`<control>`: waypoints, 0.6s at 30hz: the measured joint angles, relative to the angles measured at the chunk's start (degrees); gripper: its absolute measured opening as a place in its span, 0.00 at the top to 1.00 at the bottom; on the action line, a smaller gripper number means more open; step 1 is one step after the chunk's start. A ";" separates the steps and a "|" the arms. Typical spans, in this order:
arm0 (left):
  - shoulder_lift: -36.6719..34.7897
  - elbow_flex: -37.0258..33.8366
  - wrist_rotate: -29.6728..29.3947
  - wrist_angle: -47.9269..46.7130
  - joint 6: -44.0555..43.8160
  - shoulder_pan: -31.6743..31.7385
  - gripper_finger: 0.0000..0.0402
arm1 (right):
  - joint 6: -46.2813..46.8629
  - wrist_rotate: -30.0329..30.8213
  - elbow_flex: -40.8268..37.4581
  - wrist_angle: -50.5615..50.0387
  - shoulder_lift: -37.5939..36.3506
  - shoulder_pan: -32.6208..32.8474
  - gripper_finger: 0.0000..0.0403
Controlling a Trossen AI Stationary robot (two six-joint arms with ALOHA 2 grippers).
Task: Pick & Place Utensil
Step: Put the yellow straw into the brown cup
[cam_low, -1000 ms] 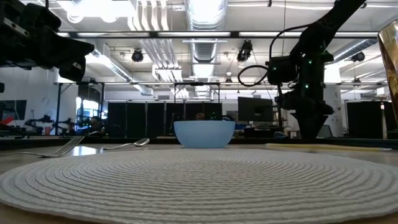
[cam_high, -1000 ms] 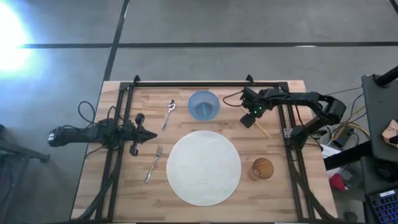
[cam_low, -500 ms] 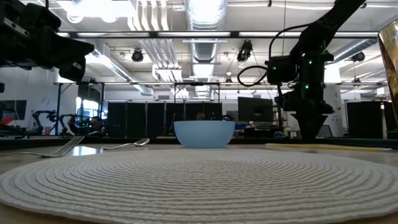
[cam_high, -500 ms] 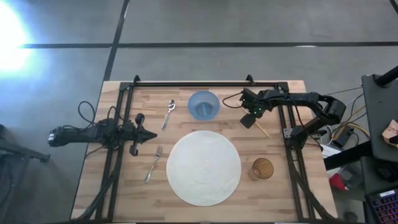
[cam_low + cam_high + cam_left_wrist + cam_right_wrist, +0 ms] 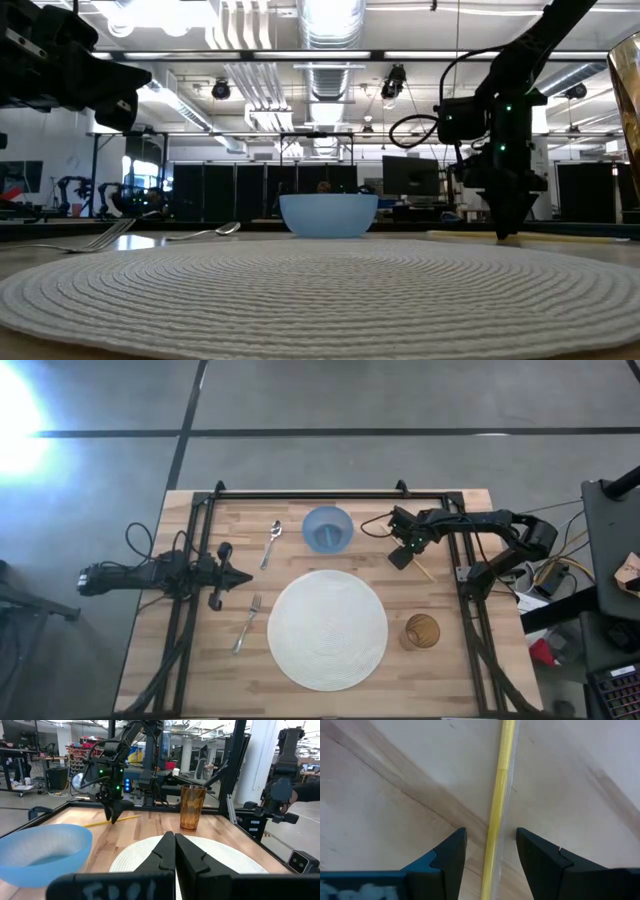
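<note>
A thin yellow stick in a clear wrapper (image 5: 499,790) lies flat on the wood, to the right of the blue bowl (image 5: 327,528); it also shows in the high view (image 5: 422,568) and the low view (image 5: 540,237). My right gripper (image 5: 490,852) is open and points down, with one finger on each side of the stick and a gap on both sides. It stands low over the stick's middle, tips near the table (image 5: 506,232). My left gripper (image 5: 174,851) is shut and waits at the table's left side (image 5: 238,577).
A round white woven placemat (image 5: 327,629) fills the table's middle. An amber cup (image 5: 421,630) stands to its right. A spoon (image 5: 272,543) and a fork (image 5: 247,622) lie on the left half. Black frame rails (image 5: 465,560) run along both sides.
My right gripper has come down toward the table and shifted a little toward the right edge, ending with its tips low around the yellow stick. The stick has stayed where it was.
</note>
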 joint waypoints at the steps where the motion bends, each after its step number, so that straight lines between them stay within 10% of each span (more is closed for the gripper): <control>1: 0.02 0.00 0.00 0.00 0.01 0.00 1.00 | 0.10 0.00 -0.09 -0.03 0.01 0.00 0.58; 18: 0.02 0.01 0.00 0.00 0.02 0.00 1.00 | 0.53 -0.31 0.11 -0.03 0.11 0.11 0.78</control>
